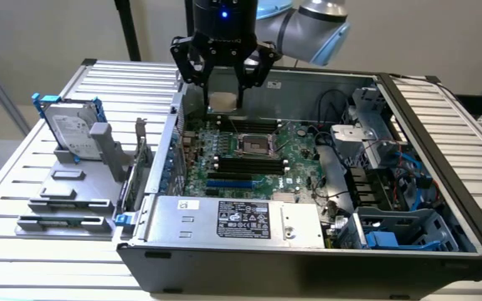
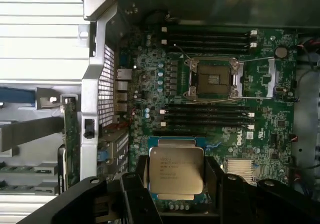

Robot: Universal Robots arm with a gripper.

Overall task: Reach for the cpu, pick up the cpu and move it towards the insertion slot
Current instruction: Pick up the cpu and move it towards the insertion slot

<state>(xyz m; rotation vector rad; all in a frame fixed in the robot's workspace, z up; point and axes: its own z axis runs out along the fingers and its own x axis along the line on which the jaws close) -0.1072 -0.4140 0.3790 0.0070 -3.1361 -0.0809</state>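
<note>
My gripper (image 1: 223, 100) hangs over the open computer case, shut on the cpu (image 1: 223, 101), a small flat square chip with a silvery top. In the wrist view the cpu (image 2: 176, 170) sits between the two black fingers (image 2: 136, 176), its printed metal face toward the camera. The insertion slot (image 1: 253, 144) is a square black socket in a silver bracket on the green motherboard, farther from the camera than the gripper and below it. The wrist view shows the insertion slot (image 2: 212, 78) open, with its retaining levers spread, apart from the held chip.
Long black memory slots (image 1: 247, 166) flank the socket. The black case wall (image 1: 308, 263) and a power supply (image 1: 236, 219) bound the near side; cables and drive cages (image 1: 383, 169) crowd the exterior view's right. A silver hard drive with blue brackets (image 1: 69, 125) stands on the grey fixture at the exterior view's left.
</note>
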